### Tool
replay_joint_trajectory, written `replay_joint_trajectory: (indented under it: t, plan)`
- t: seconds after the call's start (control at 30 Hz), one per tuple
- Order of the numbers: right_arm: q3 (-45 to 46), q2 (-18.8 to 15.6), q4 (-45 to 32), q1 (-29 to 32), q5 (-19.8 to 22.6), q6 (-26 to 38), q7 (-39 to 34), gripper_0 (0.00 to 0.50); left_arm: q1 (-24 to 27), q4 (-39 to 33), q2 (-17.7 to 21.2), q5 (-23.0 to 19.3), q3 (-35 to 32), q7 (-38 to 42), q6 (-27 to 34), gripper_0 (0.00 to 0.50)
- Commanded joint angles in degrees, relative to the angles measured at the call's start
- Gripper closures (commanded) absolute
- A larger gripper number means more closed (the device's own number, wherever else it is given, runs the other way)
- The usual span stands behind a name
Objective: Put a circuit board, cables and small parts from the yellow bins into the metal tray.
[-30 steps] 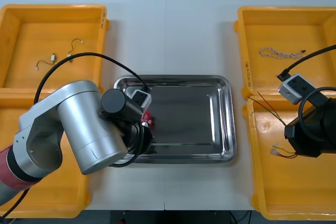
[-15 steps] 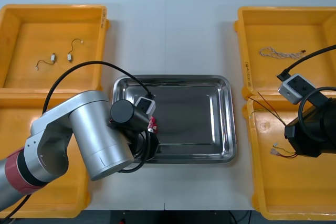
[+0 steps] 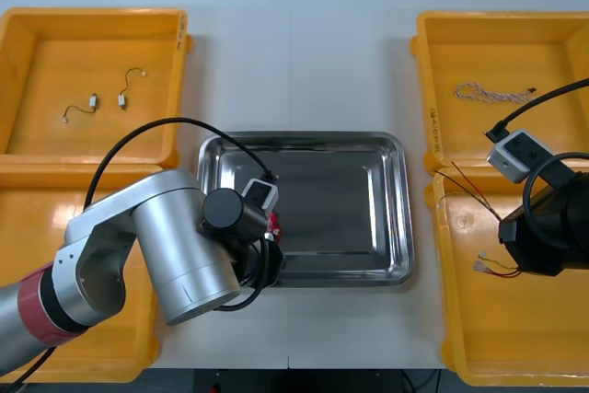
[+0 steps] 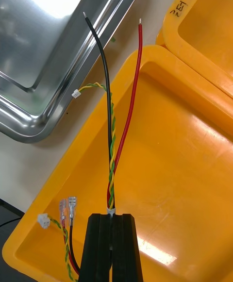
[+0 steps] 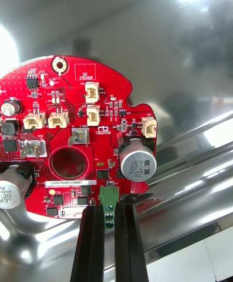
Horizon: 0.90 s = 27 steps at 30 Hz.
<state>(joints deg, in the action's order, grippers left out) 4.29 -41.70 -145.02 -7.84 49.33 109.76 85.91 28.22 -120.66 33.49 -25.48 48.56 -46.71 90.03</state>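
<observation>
The round red circuit board [image 5: 73, 136] hangs low over the left part of the shiny metal tray [image 5: 165, 29]. My left gripper [image 5: 109, 210] is shut on the green connector at its edge. In the front view a red sliver of the board [image 3: 272, 222] shows beside the left wrist, over the tray [image 3: 398, 209]. My right gripper [image 4: 111, 218] hovers over the near right yellow bin [image 4: 194, 175], shut on a bundle of red, black and yellow cable [image 4: 119, 146]. The cable ends reach over the bin's rim toward the tray.
A twisted pale cable [image 3: 488, 93] lies in the far right bin. Small metal parts on thin wires [image 3: 95, 102] lie in the far left bin [image 3: 55, 62]. More cable ends with terminals [image 4: 65, 211] rest beside the right fingers. The left arm [image 3: 175, 246] covers the tray's left edge.
The left arm has moved right and toward the near edge, carrying the circuit board farther over the tray. The right arm has stayed still.
</observation>
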Motion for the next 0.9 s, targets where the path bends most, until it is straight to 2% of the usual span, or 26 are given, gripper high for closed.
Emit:
replay_joint_trajectory:
  t: [0.03, 0.47, 0.6, 0.67, 0.7, 0.77, 0.83, 0.87, 0.9]
  plan:
    - [-0.60, -1.71, -1.85, -1.21, 0.32, 0.24, -1.45, 0.500, 2.37, -0.10, -1.50, 0.78, 0.93, 4.96, -1.00, 0.500]
    - [-0.60, -1.71, -1.85, -1.21, 0.32, 0.24, -1.36, 0.500, 2.28, 0.25, -1.67, 0.87, 0.93, 5.05, -2.05, 0.499]
    - [-0.51, -1.71, -1.85, -1.21, 0.41, 0.24, -1.36, 0.500, 2.19, 0.34, -1.67, 0.87, 0.93, 5.49, -2.67, 0.483]
    - [-0.51, -1.71, -1.85, -1.21, 0.32, 0.24, -1.36, 0.500, 2.19, 0.42, -1.67, 0.87, 0.93, 5.75, -3.28, 0.363]
    - [-0.60, -1.63, -1.85, -1.21, 0.41, 0.24, -1.36, 0.500, 2.19, 0.42, -1.58, 0.87, 0.93, 5.75, -3.46, 0.336]
    - [-0.60, -1.71, -1.85, -1.21, 0.32, 0.24, -1.36, 0.500, 2.19, 0.60, -1.58, 0.87, 1.01, 6.02, -3.63, 0.201]
    - [-0.51, -1.71, -1.85, -1.21, 0.32, 0.24, -1.36, 0.500, 2.19, 0.60, -1.58, 0.87, 1.01, 6.19, -3.81, 0.130]
    - [-0.60, -1.71, -1.85, -1.21, 0.32, 0.24, -1.27, 0.500, 2.19, 0.60, -1.67, 0.96, 1.01, 6.28, -3.90, 0.055]
    - [-0.60, -1.71, -1.94, -1.21, 0.32, 0.24, -1.27, 0.500, 2.10, 0.60, -1.58, 1.14, 1.28, 6.37, -3.99, 0.000]
